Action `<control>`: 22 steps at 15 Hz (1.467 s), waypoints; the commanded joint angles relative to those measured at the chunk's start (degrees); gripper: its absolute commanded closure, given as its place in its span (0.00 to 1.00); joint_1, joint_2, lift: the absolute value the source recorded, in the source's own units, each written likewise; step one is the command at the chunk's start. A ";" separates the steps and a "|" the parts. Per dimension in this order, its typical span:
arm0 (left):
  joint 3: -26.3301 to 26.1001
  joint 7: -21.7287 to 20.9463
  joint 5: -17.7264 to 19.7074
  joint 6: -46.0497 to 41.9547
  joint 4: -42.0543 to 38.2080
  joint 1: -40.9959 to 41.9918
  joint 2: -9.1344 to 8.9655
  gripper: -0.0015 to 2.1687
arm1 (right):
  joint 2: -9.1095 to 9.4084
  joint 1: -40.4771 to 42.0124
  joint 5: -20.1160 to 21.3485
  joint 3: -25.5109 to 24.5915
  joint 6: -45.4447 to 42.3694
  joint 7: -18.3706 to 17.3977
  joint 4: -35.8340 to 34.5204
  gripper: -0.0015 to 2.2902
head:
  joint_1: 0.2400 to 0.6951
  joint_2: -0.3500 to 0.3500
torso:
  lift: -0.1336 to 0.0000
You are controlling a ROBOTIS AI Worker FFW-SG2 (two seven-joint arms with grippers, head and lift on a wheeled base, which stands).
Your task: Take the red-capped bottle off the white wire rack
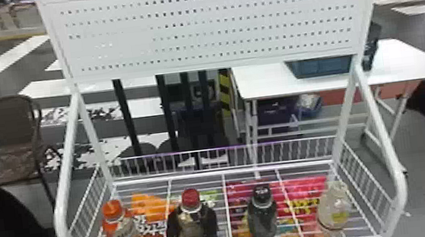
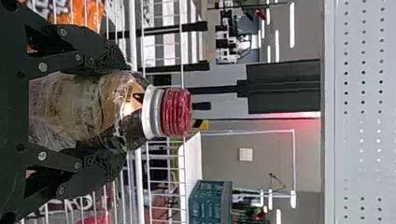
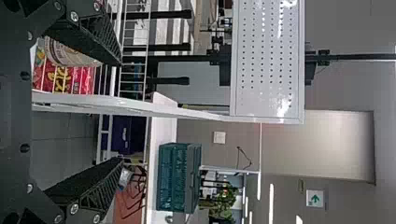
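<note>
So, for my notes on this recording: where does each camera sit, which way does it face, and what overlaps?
Head view: on the head, facing forward and down over the rack; the left tool shows near its bottom edge.
Left wrist view: on the left wrist, facing along its own fingers, closed on the red-capped bottle.
Right wrist view: on the right wrist, facing out between its own tool's open fingers, past the rack's side.
Shared: head and left wrist views, that bottle; both wrist views, the crate.
</note>
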 commanded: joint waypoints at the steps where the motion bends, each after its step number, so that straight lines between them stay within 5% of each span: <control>1: 3.94 0.32 -1.39 9.36 -12.41 5.37 2.45 0.65 | -0.12 -0.27 0.11 0.33 0.00 0.00 0.22 0.08 | 0.57 0.50 | 1.00; 9: 20.47 -3.72 -1.83 10.59 -37.02 22.95 5.43 0.65 | -0.65 -1.15 0.20 1.47 0.53 -0.09 0.40 0.08 | 0.57 0.50 | 1.00; 14: 29.08 -17.78 3.27 6.55 -37.72 27.78 4.38 0.65 | -0.74 -0.97 0.11 1.47 0.53 -0.09 0.22 0.08 | 0.57 0.50 | 1.00; 22: 29.61 -17.08 2.65 7.78 -37.28 27.78 3.94 0.65 | -1.26 -0.88 0.11 1.38 0.70 -0.35 -0.22 0.08 | 0.57 0.50 | 1.00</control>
